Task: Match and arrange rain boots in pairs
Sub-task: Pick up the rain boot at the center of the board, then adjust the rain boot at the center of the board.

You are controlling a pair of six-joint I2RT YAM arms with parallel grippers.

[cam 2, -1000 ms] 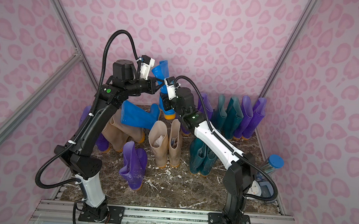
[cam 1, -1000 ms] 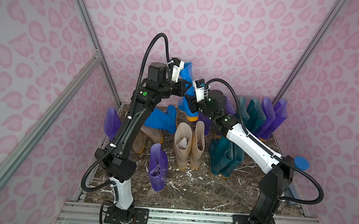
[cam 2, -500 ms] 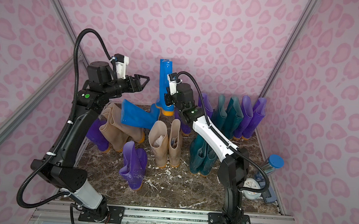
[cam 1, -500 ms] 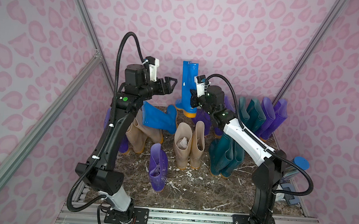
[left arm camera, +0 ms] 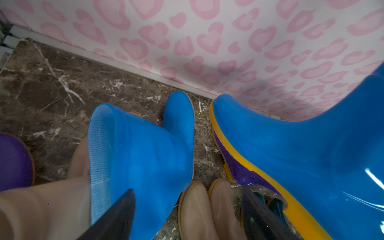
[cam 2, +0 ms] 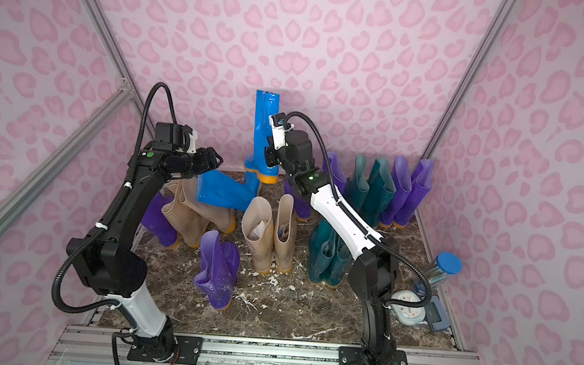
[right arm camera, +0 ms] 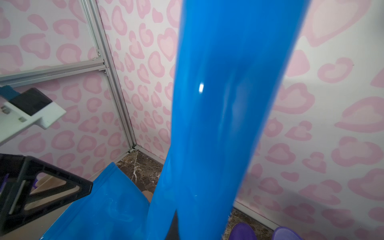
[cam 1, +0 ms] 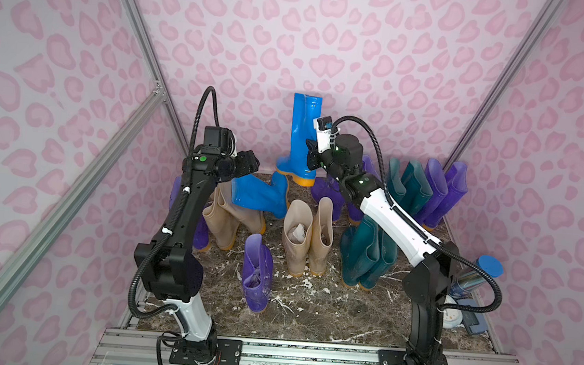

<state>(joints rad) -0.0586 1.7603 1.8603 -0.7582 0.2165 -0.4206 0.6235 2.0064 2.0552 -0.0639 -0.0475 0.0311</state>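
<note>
Nearest us, a lone purple boot (cam 1: 256, 277) stands in front of the beige pair (cam 1: 306, 234). The teal pair (cam 1: 366, 257) stands just beside that pair on the right arm's side, all on the counter (cam 1: 308, 313). Behind the beige pair, toward the left arm, the tilted blue boot (cam 1: 257, 196) leans on toppled beige boots (cam 1: 223, 217). The left end effector (cam 1: 251, 164) now hangs just over its cuff, fingers (left arm camera: 116, 218) spread apart and gripping nothing. A second ago it was up at the other blue boot together with the right one, so it has let go and come down. Farthest behind the beige pair, the upright blue boot (cam 1: 303, 134) is held in the air near the back wall (cam 1: 329, 51), with the right end effector (cam 1: 311, 156) clamped on its shaft. We judge the handover done: one blue boot is still held up at the back, and its mate looks like the next pick, to be stood beside it.
</note>
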